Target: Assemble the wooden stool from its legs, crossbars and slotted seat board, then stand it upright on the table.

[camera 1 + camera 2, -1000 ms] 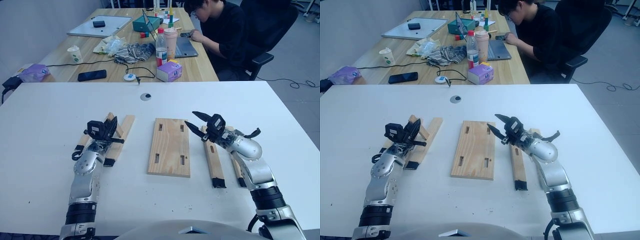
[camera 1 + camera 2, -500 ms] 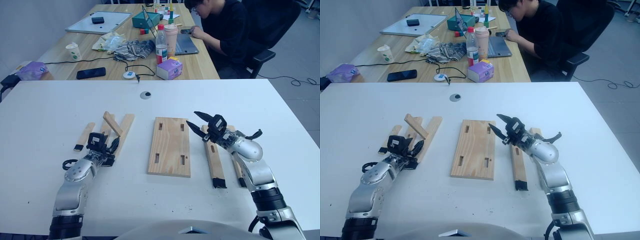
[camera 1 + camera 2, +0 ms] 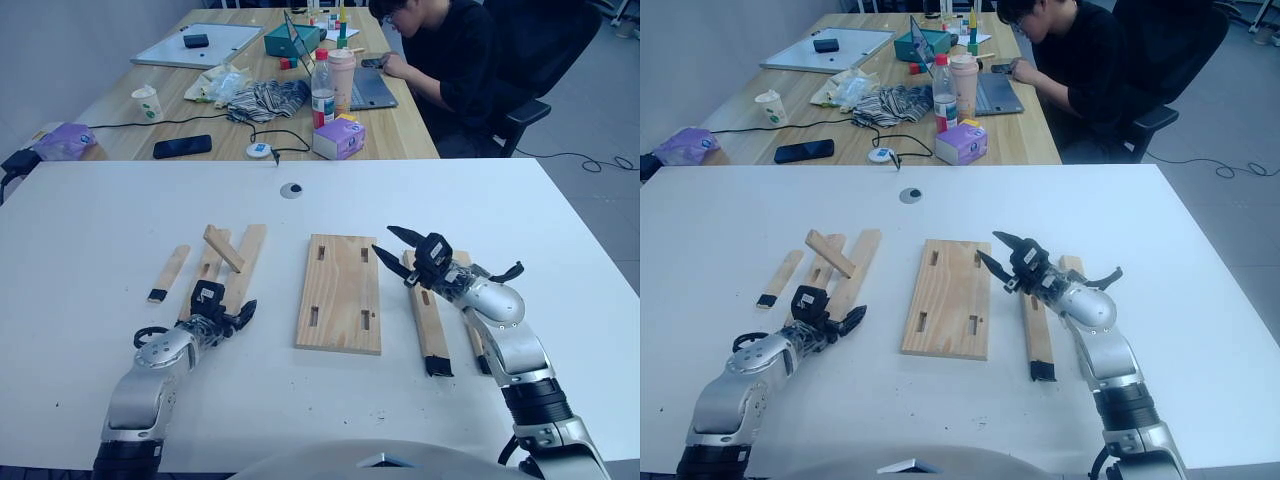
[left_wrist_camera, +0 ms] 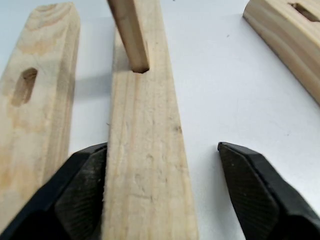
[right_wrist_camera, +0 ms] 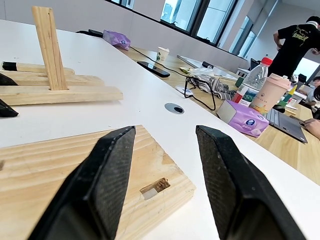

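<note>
White bench (image 3: 90, 230) up front, cluttered desk (image 3: 130, 125) behind it. Seat board (image 3: 340, 292) lies flat mid-bench, slots showing. Left of it are three wooden pieces side by side. The leg (image 3: 245, 262) nearest the board has a crossbar (image 3: 224, 248) stuck in its slot, leaning. Left tool (image 3: 235, 314) is released, fingers spread either side of that leg's near end, one right up against it. Right tool (image 3: 385, 240) is partly open, hovering by the board's right edge, above another leg (image 3: 428, 322).

A broad white surface (image 3: 80, 230) stands before a cluttered light wooden desk (image 3: 400, 130), with grey floor (image 3: 600, 110) and tall windows (image 5: 175, 12).
</note>
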{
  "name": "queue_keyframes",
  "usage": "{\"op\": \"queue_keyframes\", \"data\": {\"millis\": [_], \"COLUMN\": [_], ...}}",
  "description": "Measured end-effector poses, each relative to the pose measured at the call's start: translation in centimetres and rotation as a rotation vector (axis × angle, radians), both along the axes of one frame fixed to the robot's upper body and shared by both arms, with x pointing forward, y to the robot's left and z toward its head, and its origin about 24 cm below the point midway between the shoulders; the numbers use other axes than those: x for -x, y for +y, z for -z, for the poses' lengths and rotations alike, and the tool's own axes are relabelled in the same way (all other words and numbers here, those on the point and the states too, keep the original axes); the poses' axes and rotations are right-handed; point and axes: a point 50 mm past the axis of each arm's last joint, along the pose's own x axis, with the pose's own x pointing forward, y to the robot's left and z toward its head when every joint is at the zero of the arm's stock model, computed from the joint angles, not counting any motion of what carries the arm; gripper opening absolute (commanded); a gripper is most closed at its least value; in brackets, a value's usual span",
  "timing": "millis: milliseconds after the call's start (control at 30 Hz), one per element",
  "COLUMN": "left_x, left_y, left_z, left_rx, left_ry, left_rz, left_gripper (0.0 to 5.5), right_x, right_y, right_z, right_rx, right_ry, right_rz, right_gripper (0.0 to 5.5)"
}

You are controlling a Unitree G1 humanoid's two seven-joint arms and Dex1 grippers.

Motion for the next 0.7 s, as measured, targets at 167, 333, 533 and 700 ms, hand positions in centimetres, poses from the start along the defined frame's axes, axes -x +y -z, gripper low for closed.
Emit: {"op": "queue_keyframes", "data": {"millis": [167, 333, 533, 700], "left_x": [-0.1, -0.7, -2.7, -3.5], "left_y": [0.2, 0.0, -0.7, -5.1], "left_z": [0.0, -0.4, -3.8, -8.0], "left_rx": [-0.012, 0.052, 0.233, 0.669], "left_ry": [0.000, -0.043, -0.201, -0.269], "left_rz": [0.005, -0.021, -0.002, 0.272], "left_gripper": [2.45, 1.99, 1.99, 1.99], "right_x": [0.0, -0.1, -1.1, -0.6], "right_y": [0.0, -0.1, -1.0, 0.4], "right_z": [-0.1, -0.1, -2.2, -5.3], "right_rx": [-0.001, 0.011, -0.201, -0.642], "right_ry": [-0.003, -0.010, 0.036, 0.369], "right_rz": [0.001, 0.009, 0.011, -0.283], "right_gripper": [2.24, 2.24, 2.73, 3.61]}}
